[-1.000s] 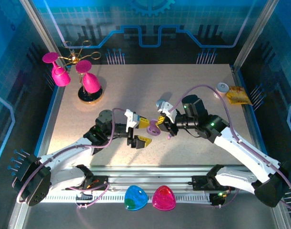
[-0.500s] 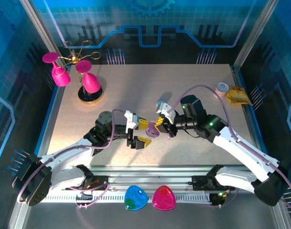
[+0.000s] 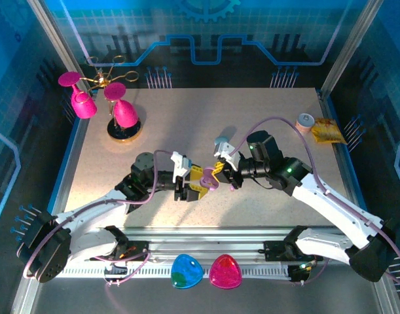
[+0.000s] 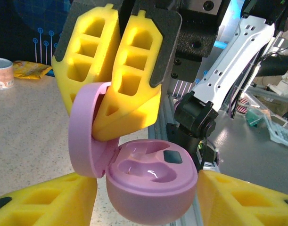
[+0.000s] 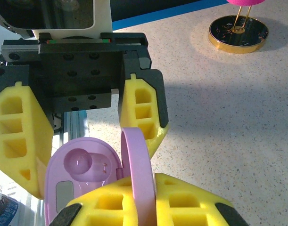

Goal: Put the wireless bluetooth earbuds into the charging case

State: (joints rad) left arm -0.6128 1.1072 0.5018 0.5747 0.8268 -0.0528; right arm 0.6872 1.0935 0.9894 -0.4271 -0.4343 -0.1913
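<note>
Above the middle of the counter (image 3: 252, 118), the small purple case (image 4: 153, 188) is held clear of the surface between both arms. Its rounded lower half is being closed on from the sides by the left gripper (image 3: 200, 181), and its lid (image 4: 85, 136) is pinched by the yellow foam fingers (image 4: 134, 80) of the right gripper (image 3: 218, 174) and stands swung up on its hinge. The hollows (image 4: 146, 172) inside are seen to be empty, so the step in hand is judged to be opening and steadying the case, with no earbud yet seated. For this to go well, the lower half should be kept level and firmly gripped. The lid should not be forced past its stop, and it should be let go only when it can be trusted to stand open by itself, since the right gripper will be needed for picking. A tiny purple speck (image 3: 234, 188) on the counter just beside the right gripper may be an earbud, but it is too small to tell. The counter is flat, pale and speckled, and something so small could easily be nudged along it. Blue patterned panels and metal posts enclose the space. A gold stand (image 3: 114, 108) hung with pink glasses is set at the far left, a tin (image 3: 306, 120) and a yellow packet (image 3: 328, 131) at the far right, and a blue pebble (image 3: 186, 271) and a pink pebble (image 3: 225, 271) by the near rail.
</note>
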